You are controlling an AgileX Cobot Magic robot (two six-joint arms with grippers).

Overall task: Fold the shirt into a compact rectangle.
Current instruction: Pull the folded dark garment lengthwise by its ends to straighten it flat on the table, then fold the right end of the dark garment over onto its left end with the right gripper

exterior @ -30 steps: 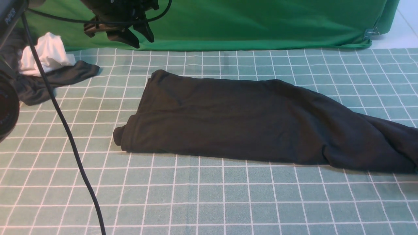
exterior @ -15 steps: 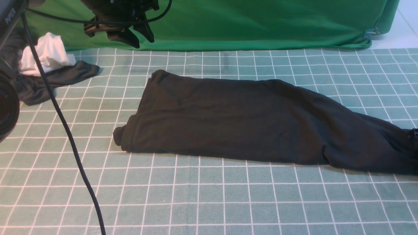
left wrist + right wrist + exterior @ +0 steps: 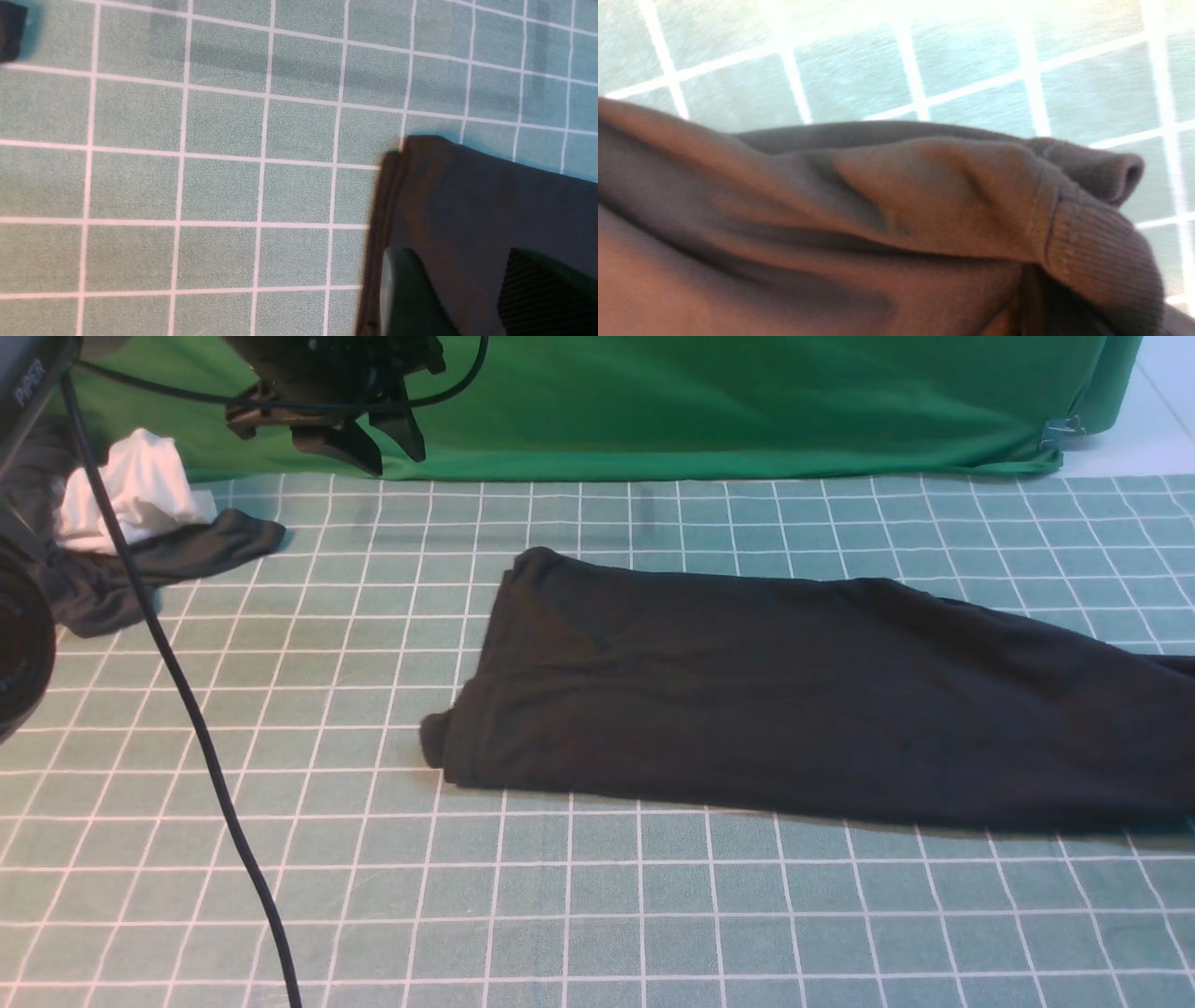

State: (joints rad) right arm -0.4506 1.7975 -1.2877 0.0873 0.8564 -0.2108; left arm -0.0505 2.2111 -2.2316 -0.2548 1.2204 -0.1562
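We hold our left pincer point(image 3: 392, 455) parted and empty high at 11 o'clock, while our right pincer, unseen, is clamped on the 3 o'clock end of the shirt point(image 3: 794, 691).

The black shirt point(image 3: 794, 700) lies folded into a long flat strip.

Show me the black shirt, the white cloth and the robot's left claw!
black shirt point(image 3: 794, 700), front view, middle of the folded body.
white cloth point(image 3: 135, 490), front view, its crumpled middle.
left gripper point(image 3: 397, 462), front view, between its fingertips.
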